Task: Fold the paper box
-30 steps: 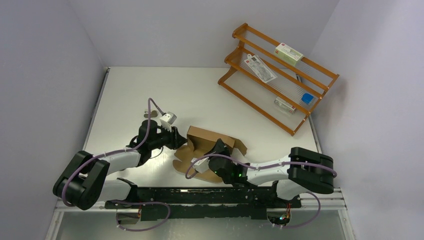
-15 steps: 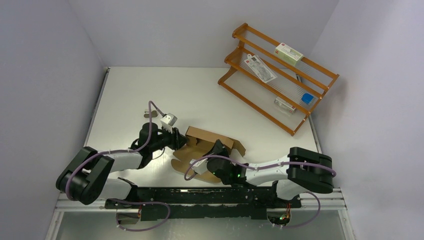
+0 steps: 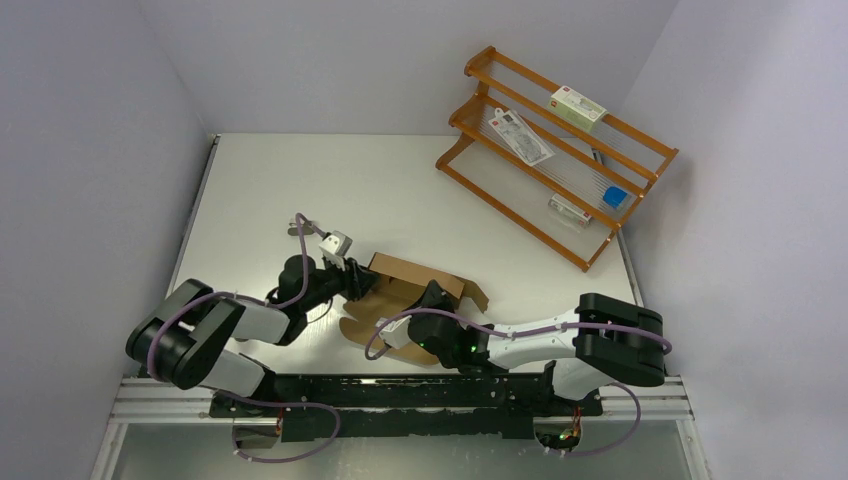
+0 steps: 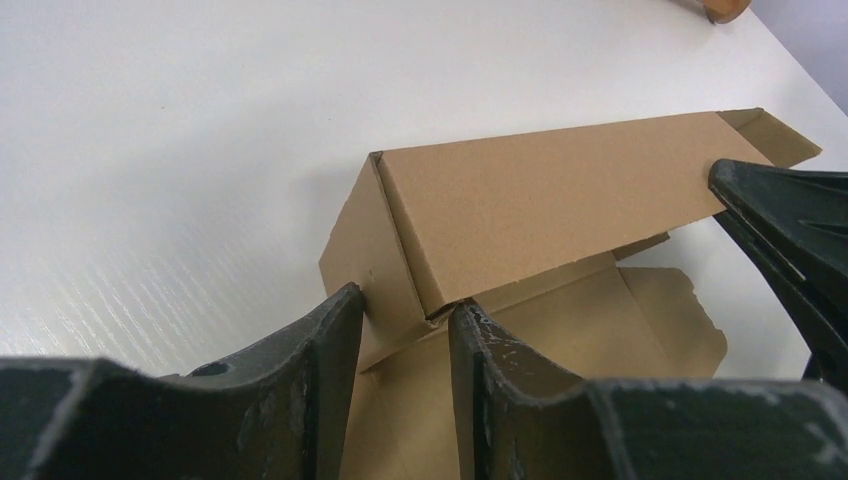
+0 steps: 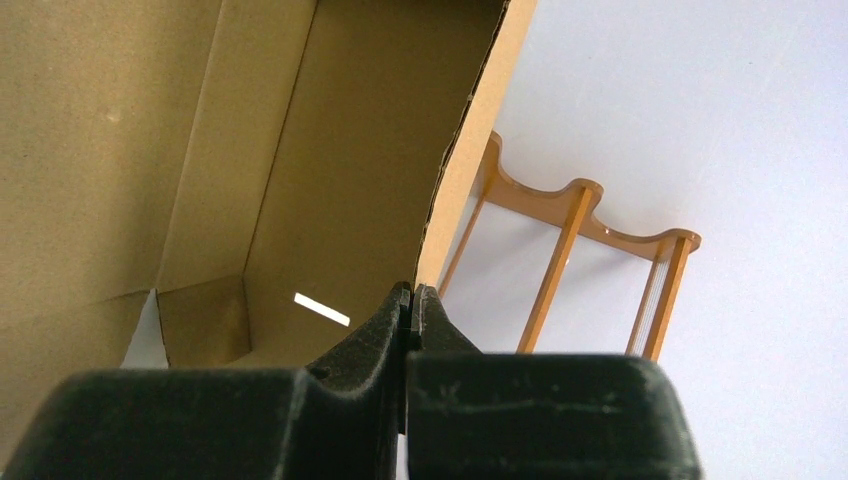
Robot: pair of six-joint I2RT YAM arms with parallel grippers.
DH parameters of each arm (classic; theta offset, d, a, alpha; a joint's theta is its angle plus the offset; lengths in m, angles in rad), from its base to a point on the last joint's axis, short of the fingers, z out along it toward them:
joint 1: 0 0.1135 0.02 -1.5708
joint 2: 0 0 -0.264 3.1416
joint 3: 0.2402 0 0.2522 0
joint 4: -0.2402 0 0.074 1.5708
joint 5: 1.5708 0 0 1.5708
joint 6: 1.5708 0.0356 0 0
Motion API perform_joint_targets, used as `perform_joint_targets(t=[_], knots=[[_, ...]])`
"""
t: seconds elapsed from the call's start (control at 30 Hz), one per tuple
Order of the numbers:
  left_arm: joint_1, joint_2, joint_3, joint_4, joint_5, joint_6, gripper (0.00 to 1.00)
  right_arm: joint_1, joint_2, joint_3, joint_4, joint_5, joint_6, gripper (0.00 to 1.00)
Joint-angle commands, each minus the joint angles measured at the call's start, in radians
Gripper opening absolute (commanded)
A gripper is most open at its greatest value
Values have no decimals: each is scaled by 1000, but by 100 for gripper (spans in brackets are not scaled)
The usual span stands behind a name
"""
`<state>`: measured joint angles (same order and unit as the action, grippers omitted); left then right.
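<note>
The paper box (image 3: pixel 415 282) is brown cardboard, part folded, with its long back wall upright and its flaps spread on the white table (image 3: pixel 300 190). My left gripper (image 3: pixel 358 283) is at the box's left end. In the left wrist view the box (image 4: pixel 540 200) fills the middle, and the left gripper (image 4: pixel 405 305) has its jaws narrowly apart, around the end wall at the corner. My right gripper (image 3: pixel 440 297) is at the box's near right side. In the right wrist view it (image 5: pixel 410 300) is shut on the edge of a cardboard wall (image 5: pixel 300 150).
An orange wooden rack (image 3: pixel 555 150) stands at the back right with small white packages and a blue item on its shelves. It also shows in the right wrist view (image 5: pixel 570 250). Grey walls close in the table on the left, back and right.
My left gripper has turned slightly at the box's left end. The right gripper and the box have shifted slightly left.
</note>
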<state>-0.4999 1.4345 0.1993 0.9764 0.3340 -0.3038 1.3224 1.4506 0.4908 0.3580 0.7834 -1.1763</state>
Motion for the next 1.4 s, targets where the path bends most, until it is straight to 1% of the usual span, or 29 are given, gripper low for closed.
perform_joint_targets(t=[0.0,0.23,0.5,0.7,0.97,1.17,1.23,1.37], knots=[[-17,35,2,168,-58,5,42,12,11,8,-96,-74,40,0],[-43,78,-23,264,-142,-3,39,11,-1,10,-108,-77,47,0],[-99,159,-69,445,-302,-51,39,12,7,17,-115,-82,58,0],[-129,218,-67,492,-385,-54,40,12,-1,15,-110,-85,61,0],[-153,318,-67,590,-448,-75,41,12,8,9,-88,-93,53,0],[-177,375,-99,722,-570,-130,36,12,11,6,-85,-96,59,0],[-184,374,-96,731,-588,-137,36,12,10,8,-86,-95,61,0],[-205,368,-82,729,-622,-142,38,11,5,6,-85,-97,63,0]])
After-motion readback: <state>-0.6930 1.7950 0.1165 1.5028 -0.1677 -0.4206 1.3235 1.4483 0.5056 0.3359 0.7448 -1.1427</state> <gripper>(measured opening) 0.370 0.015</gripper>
